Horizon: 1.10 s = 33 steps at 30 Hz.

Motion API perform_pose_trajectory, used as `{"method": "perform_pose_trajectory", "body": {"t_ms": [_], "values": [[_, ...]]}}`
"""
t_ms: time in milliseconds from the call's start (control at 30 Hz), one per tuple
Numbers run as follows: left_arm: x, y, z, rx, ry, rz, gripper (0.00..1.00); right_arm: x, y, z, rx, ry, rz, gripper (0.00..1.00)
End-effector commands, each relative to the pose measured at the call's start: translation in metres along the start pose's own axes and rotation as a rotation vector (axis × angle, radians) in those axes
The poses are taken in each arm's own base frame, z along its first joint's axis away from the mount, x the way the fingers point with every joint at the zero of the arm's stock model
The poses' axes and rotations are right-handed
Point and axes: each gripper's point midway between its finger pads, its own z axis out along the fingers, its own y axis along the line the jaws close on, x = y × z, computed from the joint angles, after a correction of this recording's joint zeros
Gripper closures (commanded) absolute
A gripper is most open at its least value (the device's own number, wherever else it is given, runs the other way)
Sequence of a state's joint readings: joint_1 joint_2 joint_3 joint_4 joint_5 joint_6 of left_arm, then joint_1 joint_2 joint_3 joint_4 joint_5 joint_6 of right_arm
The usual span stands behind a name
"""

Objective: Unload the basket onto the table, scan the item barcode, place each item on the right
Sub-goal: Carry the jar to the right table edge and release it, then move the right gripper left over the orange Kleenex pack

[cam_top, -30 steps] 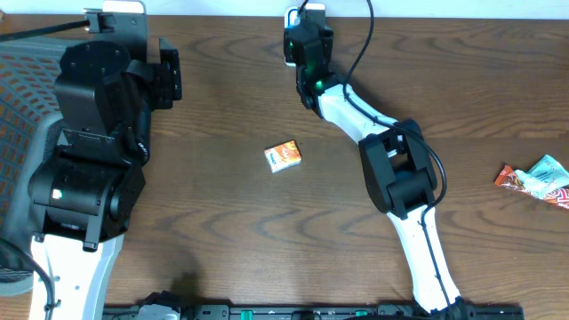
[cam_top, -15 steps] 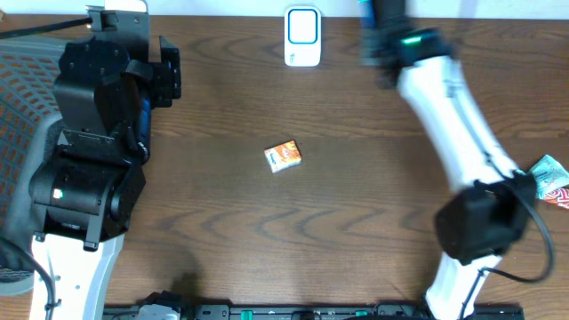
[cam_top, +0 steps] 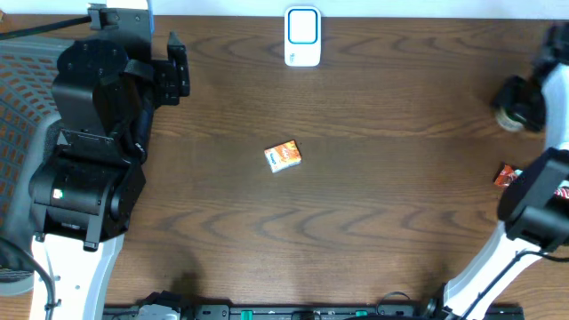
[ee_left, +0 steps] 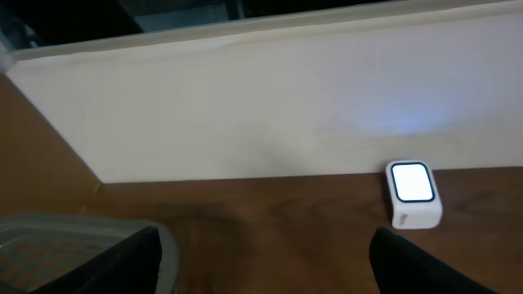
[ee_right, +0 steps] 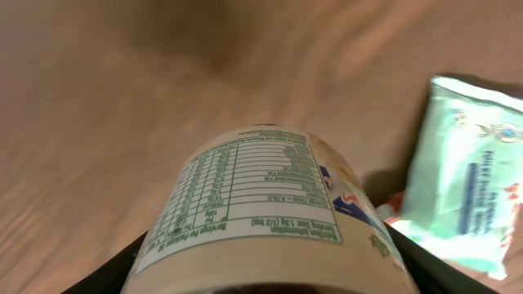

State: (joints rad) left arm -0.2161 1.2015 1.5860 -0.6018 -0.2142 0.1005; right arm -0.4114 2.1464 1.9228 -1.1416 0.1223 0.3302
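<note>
One jar (ee_right: 261, 204), cream label, nutrition panel uppermost: clamped between the right fingers (ee_right: 409, 265), above the tabletop (cam_top: 400, 178). One green packet (ee_right: 466, 171): just beyond those fingers, to their right. One scanner (cam_top: 302, 36): well apart from them, and ahead of the left fingers (ee_left: 417, 265), which stand spread and empty. One orange box (cam_top: 284, 156): lying between both pairs. Step, as judged: jar in hand, away from the scanner. Next move calls for setting the jar down on the tabletop, near the green packet.
</note>
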Motion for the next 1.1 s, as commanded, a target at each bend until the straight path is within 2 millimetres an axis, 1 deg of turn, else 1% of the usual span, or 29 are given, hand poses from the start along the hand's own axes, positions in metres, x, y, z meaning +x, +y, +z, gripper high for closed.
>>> {"method": "perform_pose_trajectory", "body": {"t_ms": [0, 133, 200, 267, 300, 367, 400, 467, 500, 567, 600, 667, 700, 767, 800, 833, 867, 933, 1000, 1033, 1067], "values": [[-0.001, -0.002, -0.004, 0.021, -0.009, -0.02, 0.18, 0.0, -0.014, 0.025, -0.016, 0.055, 0.058, 0.58], [0.0, -0.002, -0.003, 0.021, -0.007, -0.019, 0.18, 0.003, -0.034, 0.056, 0.009, 0.108, 0.098, 0.58], [0.0, -0.002, -0.003, 0.021, -0.006, -0.019, 0.18, 0.006, -0.038, 0.068, 0.017, 0.132, 0.105, 0.58], [0.0, -0.002, -0.003, 0.021, -0.005, -0.019, 0.18, 0.01, -0.037, 0.082, 0.021, 0.155, 0.105, 0.58], [0.0, -0.002, -0.003, 0.021, -0.006, -0.019, 0.18, 0.01, -0.037, 0.084, 0.021, 0.157, 0.104, 0.58], [0.0, -0.002, -0.003, 0.021, -0.006, -0.018, 0.18, 0.008, -0.035, 0.087, 0.019, 0.15, 0.103, 0.48], [0.0, -0.002, -0.003, 0.021, -0.006, -0.018, 0.18, 0.006, -0.035, 0.086, 0.016, 0.141, 0.104, 0.37], [0.0, -0.002, -0.003, 0.021, -0.005, -0.018, 0.18, -0.004, -0.035, 0.075, 0.007, 0.107, 0.11, 0.01], [0.0, -0.002, -0.003, 0.02, -0.006, -0.019, 0.18, -0.009, -0.036, 0.068, 0.002, 0.091, 0.114, 0.01], [0.0, -0.002, -0.003, 0.02, -0.006, -0.018, 0.18, -0.024, -0.037, 0.042, -0.013, 0.038, 0.122, 0.01], [0.0, -0.002, -0.003, 0.02, -0.006, -0.019, 0.18, -0.041, -0.036, 0.008, -0.031, -0.026, 0.128, 0.01], [0.0, -0.002, -0.003, 0.02, -0.006, -0.018, 0.18, -0.058, -0.035, -0.035, -0.062, -0.112, 0.134, 0.01], [0.0, -0.002, -0.003, 0.02, -0.006, -0.018, 0.18, -0.067, -0.033, -0.061, -0.088, -0.166, 0.136, 0.01], [0.0, -0.002, -0.003, 0.02, -0.006, -0.018, 0.18, -0.077, -0.022, -0.106, -0.166, -0.253, 0.129, 0.01], [0.0, -0.002, -0.003, 0.02, -0.006, -0.019, 0.18, -0.079, -0.01, -0.13, -0.235, -0.291, 0.115, 0.01], [0.0, -0.002, -0.003, 0.02, -0.006, -0.018, 0.18, -0.078, 0.006, -0.151, -0.321, -0.317, 0.091, 0.01], [0.0, -0.002, -0.003, 0.02, -0.006, -0.019, 0.18, -0.074, 0.022, -0.168, -0.399, -0.328, 0.063, 0.01], [0.0, -0.002, -0.003, 0.021, -0.006, -0.018, 0.18, -0.058, 0.06, -0.193, -0.551, -0.314, -0.011, 0.01], [-0.001, -0.002, -0.003, 0.021, -0.009, -0.019, 0.18, -0.032, 0.099, -0.204, -0.648, -0.259, -0.113, 0.01], [-0.001, -0.002, -0.003, 0.021, -0.009, -0.019, 0.18, -0.018, 0.116, -0.206, -0.674, -0.227, -0.167, 0.01], [-0.001, -0.002, -0.003, 0.02, -0.011, -0.02, 0.18, -0.004, 0.131, -0.203, -0.678, -0.198, -0.214, 0.01]]}}
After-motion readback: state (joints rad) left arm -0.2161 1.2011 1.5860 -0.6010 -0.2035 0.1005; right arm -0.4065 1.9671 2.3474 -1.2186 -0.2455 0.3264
